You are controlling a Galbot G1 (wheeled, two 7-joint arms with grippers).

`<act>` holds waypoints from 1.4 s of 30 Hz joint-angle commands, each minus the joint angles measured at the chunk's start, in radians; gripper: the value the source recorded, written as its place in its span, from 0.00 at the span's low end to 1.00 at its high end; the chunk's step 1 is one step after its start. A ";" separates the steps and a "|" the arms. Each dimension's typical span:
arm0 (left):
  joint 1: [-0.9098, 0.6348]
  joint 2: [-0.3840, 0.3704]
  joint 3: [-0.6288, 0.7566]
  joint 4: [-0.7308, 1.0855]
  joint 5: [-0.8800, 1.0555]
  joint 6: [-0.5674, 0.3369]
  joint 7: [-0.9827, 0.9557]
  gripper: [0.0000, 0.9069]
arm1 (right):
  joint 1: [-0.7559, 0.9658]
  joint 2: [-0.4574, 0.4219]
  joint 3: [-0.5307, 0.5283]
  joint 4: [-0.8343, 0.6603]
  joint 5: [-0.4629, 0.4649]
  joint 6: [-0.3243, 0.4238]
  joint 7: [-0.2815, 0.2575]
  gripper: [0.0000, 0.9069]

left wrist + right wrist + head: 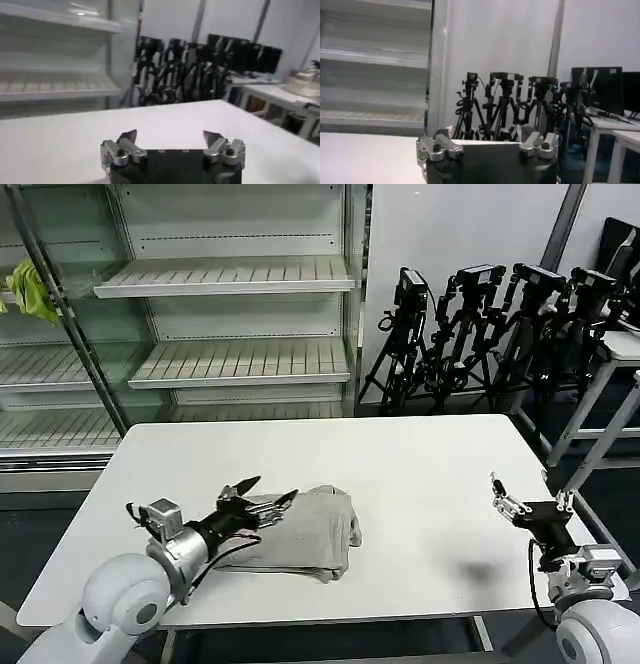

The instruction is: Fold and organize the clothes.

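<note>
Fingers spread and empty on the left gripper (268, 492), well above the folded T-shirt (305, 534) at the desk's (420, 474) near left.
Right gripper (503, 497) waits well apart, fingers parted, empty. Best press flat and square the edges without dragging the folds. No readable writing.

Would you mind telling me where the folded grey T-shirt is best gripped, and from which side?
Probably at the thick folded edge on the robot's right of the T-shirt, where the layers stack and stand slightly off the white table. Coming in low from the robot's right would catch all layers together. The left pincer is open above the shirt's left part; the right pincer waits apart.
</note>
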 commanded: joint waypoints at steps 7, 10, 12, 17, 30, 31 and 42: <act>0.146 -0.039 -0.109 0.168 0.068 0.004 -0.028 1.00 | 0.004 0.009 -0.017 0.035 0.000 0.011 -0.008 1.00; 0.153 -0.041 -0.112 0.177 0.072 0.004 -0.030 1.00 | 0.005 0.007 -0.015 0.039 0.002 0.014 -0.009 1.00; 0.162 -0.040 -0.115 0.177 0.072 0.004 -0.030 1.00 | 0.005 0.007 -0.015 0.041 0.003 0.014 -0.009 1.00; 0.189 -0.038 -0.113 0.162 0.080 0.004 -0.028 1.00 | 0.005 0.015 -0.021 0.053 0.003 0.016 -0.010 1.00; 0.222 -0.051 -0.096 0.130 0.109 0.004 -0.012 0.78 | -0.003 0.028 -0.026 0.068 0.002 0.019 -0.011 1.00; 0.220 -0.053 -0.094 0.133 0.114 0.004 -0.010 0.54 | -0.005 0.029 -0.026 0.070 0.002 0.019 -0.011 1.00; 0.201 -0.075 -0.087 0.137 0.120 0.003 -0.003 0.06 | -0.017 0.041 -0.025 0.078 -0.001 0.020 -0.013 1.00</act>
